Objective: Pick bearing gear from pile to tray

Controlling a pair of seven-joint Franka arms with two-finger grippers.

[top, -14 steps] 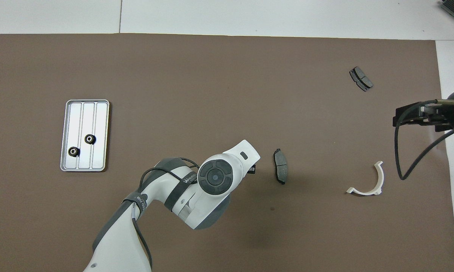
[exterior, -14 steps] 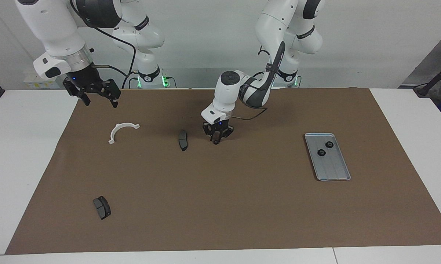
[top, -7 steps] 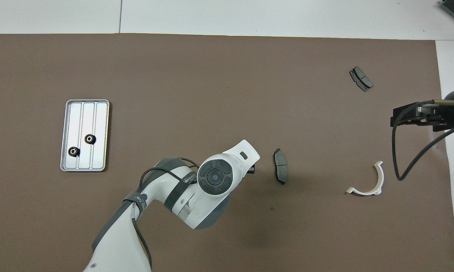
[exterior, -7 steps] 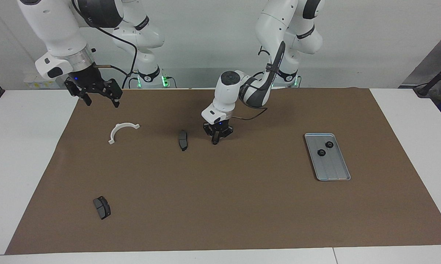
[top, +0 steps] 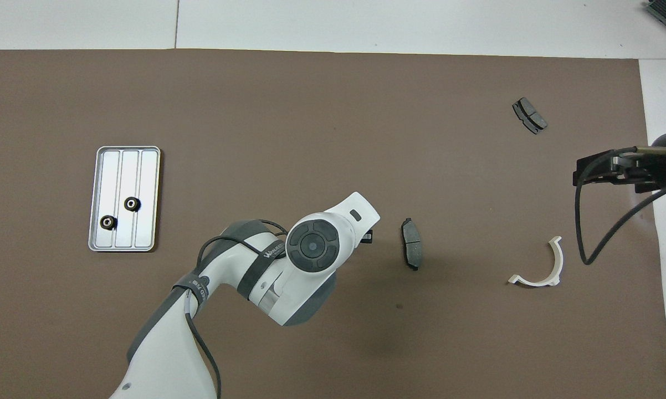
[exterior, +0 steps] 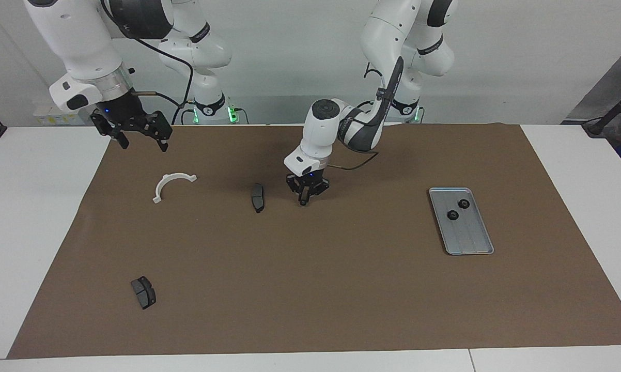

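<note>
Two black bearing gears lie in the silver tray, toward the left arm's end of the mat. In the overhead view the gears sit in the tray. My left gripper is shut, its tips just above the mat beside a dark grey pad. Whether a gear sits between the tips I cannot tell. From above, the wrist hides this gripper. My right gripper hangs open over the mat's edge near the white half-ring bracket.
The pile's remaining parts lie scattered: the bracket, the pad near the left gripper, and a second pad farther from the robots at the right arm's end. A brown mat covers the white table.
The left gripper's fingers have closed, and its arm has shifted slightly. The right gripper has hardly moved and stays open.
</note>
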